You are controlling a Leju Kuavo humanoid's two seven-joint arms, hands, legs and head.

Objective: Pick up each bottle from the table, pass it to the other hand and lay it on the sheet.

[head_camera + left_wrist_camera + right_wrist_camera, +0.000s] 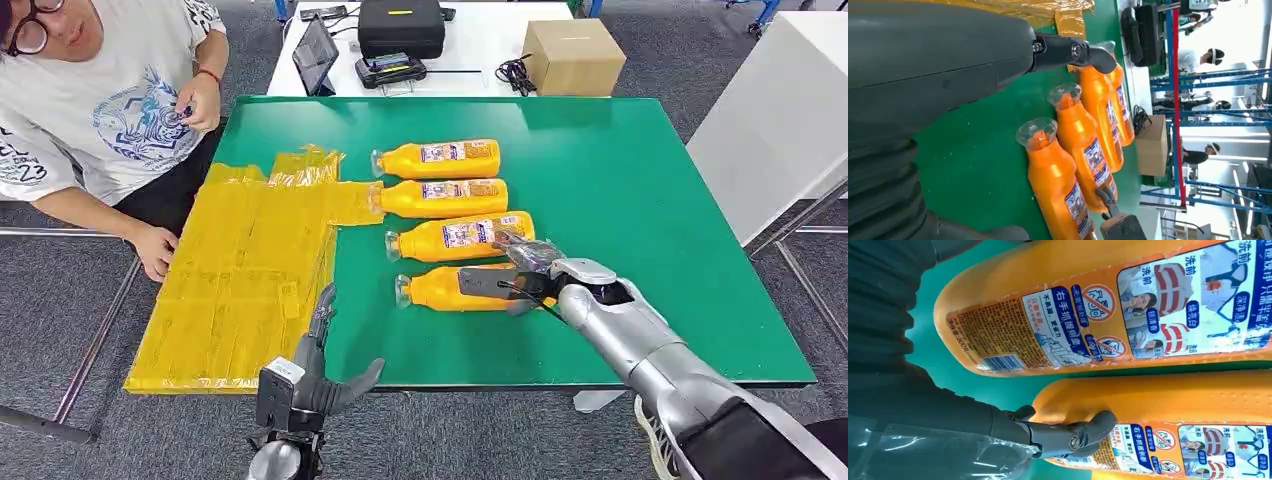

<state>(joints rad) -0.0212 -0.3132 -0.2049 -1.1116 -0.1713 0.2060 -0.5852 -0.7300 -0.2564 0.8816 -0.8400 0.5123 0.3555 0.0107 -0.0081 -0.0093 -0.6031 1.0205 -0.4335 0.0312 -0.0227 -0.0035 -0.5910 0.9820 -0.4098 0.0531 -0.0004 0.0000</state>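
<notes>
Four orange bottles on the green table (640, 200), lying on their sides in a column, clear caps to the left, labels up. Farthest bottle (440, 158) at the top of the column, second bottle (445, 197) just nearer, its cap at the edge of the yellow sheet (240, 280). Third bottle (462, 236) nearer again, close beside the nearest bottle (445, 288). Sheet spread flat over the left part of the table, crinkled, reaching the near edge.

Right hand (520, 275) down over the base end of the nearest bottle, between it and the third. From the right wrist view, one dark finger (1083, 432) curled against the third bottle's rounded orange end; cannot tell whether the hand has a true grasp or merely touches. Bottle flat on the table.

Left hand (318, 375) at the near table edge, just right of the sheet's near corner, fingers spread apart, holding nothing.

At the far left, a seated person (110, 100) in a white printed shirt, one hand (155, 250) resting beside the sheet's left edge. Beyond the green table, a white table with a cardboard box (573, 55), a black case (401, 25) and a tablet (315, 55).
</notes>
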